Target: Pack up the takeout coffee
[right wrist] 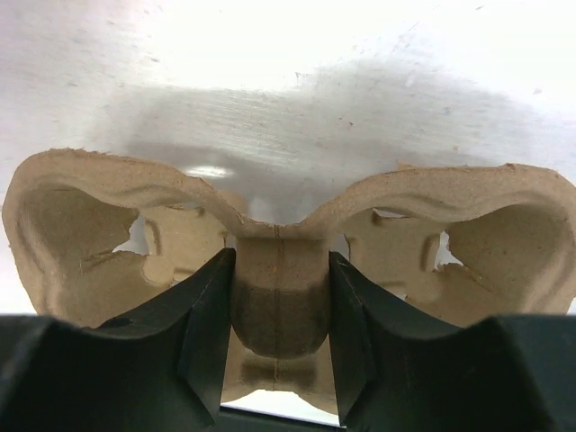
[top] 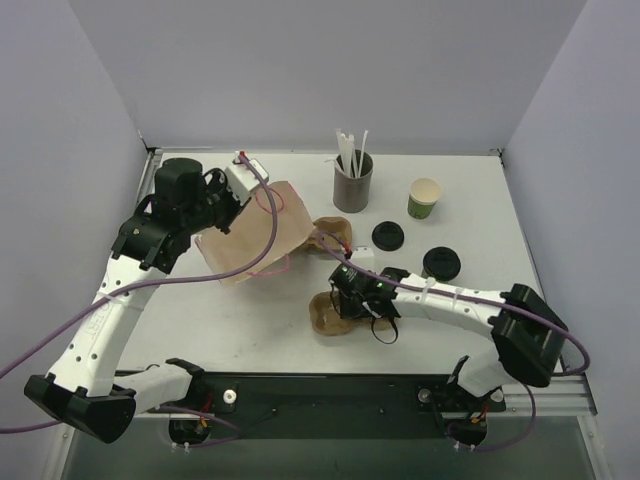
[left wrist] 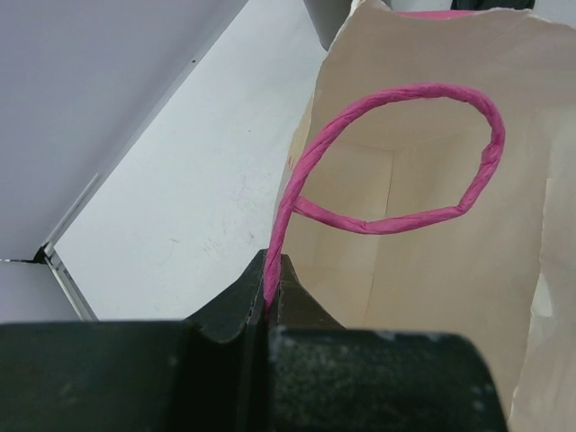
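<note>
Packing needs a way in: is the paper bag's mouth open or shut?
Open. The left wrist view looks past the pink handle straight into the paper bag, its inner walls standing apart.

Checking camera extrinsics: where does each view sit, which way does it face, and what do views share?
Top external: above and behind the robot, looking down on the table; left arm and right arm show.
Left wrist: wrist-mounted, looks along the left end effector, shut on the pink handle, into the bag; only its fingers show.
Right wrist: wrist-mounted, looks along the right end effector, closed on the carrier, table beyond; only its fingers show.
Shared: top and left wrist both see the bag; top and right wrist, the carrier.
</note>
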Motion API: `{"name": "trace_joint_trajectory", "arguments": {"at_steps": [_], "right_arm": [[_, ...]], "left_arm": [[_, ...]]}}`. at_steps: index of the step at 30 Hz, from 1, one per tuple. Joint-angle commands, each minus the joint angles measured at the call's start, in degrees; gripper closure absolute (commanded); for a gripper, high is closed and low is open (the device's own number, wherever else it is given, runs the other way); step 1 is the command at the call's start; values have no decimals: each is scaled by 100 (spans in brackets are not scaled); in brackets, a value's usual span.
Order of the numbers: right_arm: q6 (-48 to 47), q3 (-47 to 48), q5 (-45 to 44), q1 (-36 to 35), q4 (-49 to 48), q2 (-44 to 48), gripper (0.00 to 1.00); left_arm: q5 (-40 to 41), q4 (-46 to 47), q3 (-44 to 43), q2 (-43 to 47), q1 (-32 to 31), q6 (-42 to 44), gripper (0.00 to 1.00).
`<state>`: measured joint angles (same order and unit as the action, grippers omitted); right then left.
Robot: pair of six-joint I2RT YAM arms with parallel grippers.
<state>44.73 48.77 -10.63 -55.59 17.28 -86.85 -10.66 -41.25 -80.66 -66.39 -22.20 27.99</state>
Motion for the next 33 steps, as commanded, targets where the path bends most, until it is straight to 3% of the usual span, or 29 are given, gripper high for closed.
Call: {"name": "trace_joint_trajectory", "arguments": {"at_steps": [1,6,14,21,25,33], "right_arm": [[-263,228,-703,-31,503,1159,68],[-963,799,-1309,22,645,2529,68],[-2213,2021,-1460,40,-4,2946,68],[-2759,2040,-11,40,-1683,2717,68],[-2654,1785,798,40,-2631,2673,68],[-2566,1354,1739,31,-3406,2945,67]], "left_arm": [[-86,451,-108,100,-101,-118,100],[-33,487,121,161,-285,-294,100],[485,478,314,188,-812,-592,100],[1346,417,148,-58,-1331,-865,100],[1400,224,-133,-269,-1331,-1058,100],[1180,91,-344,-550,-1305,-1234,100]]}}
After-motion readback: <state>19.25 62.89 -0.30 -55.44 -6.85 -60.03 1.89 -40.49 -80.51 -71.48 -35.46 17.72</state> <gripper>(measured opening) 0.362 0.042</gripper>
